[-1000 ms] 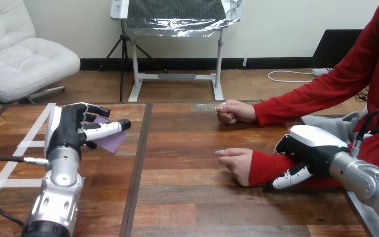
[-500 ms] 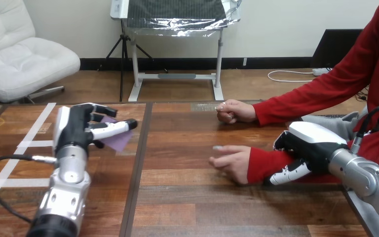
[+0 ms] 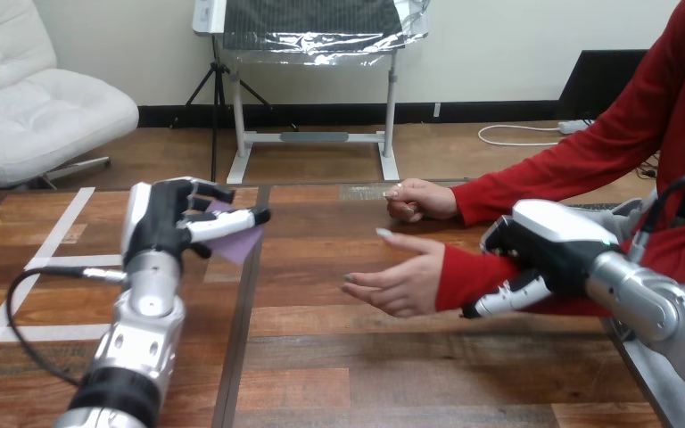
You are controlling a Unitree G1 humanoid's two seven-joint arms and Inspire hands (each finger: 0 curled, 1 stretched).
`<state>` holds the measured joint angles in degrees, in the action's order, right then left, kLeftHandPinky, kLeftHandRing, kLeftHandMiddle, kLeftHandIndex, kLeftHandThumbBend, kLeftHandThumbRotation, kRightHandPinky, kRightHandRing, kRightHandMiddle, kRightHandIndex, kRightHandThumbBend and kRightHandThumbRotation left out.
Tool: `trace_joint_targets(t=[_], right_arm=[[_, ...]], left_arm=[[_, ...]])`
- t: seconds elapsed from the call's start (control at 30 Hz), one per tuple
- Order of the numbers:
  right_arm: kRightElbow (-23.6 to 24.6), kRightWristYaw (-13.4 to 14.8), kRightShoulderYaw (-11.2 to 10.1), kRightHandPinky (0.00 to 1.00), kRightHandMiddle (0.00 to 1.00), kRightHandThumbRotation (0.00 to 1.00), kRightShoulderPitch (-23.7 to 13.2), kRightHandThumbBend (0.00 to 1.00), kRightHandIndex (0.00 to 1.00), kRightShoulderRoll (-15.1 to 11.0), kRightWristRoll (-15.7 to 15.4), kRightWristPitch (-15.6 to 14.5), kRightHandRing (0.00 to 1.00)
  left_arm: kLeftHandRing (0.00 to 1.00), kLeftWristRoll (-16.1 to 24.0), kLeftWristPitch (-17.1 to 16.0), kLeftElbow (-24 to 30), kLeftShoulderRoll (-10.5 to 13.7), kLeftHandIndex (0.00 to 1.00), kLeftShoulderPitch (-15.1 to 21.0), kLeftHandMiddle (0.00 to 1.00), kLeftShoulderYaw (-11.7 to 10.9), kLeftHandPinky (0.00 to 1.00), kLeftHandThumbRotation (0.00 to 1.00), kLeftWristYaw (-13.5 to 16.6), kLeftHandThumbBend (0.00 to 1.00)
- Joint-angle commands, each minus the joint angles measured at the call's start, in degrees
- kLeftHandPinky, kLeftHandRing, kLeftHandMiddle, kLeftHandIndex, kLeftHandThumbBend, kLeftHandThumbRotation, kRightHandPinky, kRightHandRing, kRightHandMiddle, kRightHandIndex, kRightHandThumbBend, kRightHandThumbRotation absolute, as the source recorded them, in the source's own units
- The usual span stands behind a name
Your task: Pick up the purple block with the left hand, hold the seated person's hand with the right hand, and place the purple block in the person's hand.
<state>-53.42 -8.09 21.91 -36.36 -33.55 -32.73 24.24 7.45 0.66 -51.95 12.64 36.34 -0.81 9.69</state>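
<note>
Table [image 3: 339, 357]: lying beneath both arms.
Left hand [image 3: 162, 227]: pinching purple block [image 3: 239, 239] over table's left part.
Right hand [image 3: 544, 254]: curling around person's forearm [image 3: 468, 272].
Person's hand [image 3: 397, 283]: held thumb-up, open, well apart from block.

No text, label, number or sign can be read on the worktop [image 3: 339, 357] or on anything on or over it.
</note>
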Motion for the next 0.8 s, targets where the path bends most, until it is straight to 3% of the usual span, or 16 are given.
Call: trace_joint_targets(t=[0.0, 0.4, 0.77], right_arm=[[7.1, -0.5, -2.8, 0.24, 0.35, 0.38, -4.1, 0.72, 0.35, 0.9, 2.9, 1.1, 0.29], [11.6, -0.9, -3.5, 0.24, 0.35, 0.38, -2.5, 0.72, 0.35, 0.4, 3.8, 0.9, 0.29], [14.3, -1.7, -3.9, 0.24, 0.35, 0.37, -1.9, 0.71, 0.36, 0.5, 3.5, 0.0, 0.29]], left_arm=[[0.44, 0.5, -2.3, -1.3, -0.5, 0.47, 7.2, 0.47, 0.3, 0.43, 0.00, 0.4, 0.73], [0.45, 1.3, -5.0, -3.9, -1.4, 0.46, 8.8, 0.47, 1.0, 0.44, 0.00, 0.6, 0.73], [0.43, 0.3, -5.4, -5.6, -3.0, 0.47, 10.2, 0.48, 0.4, 0.40, 0.00, 0.4, 0.73]])
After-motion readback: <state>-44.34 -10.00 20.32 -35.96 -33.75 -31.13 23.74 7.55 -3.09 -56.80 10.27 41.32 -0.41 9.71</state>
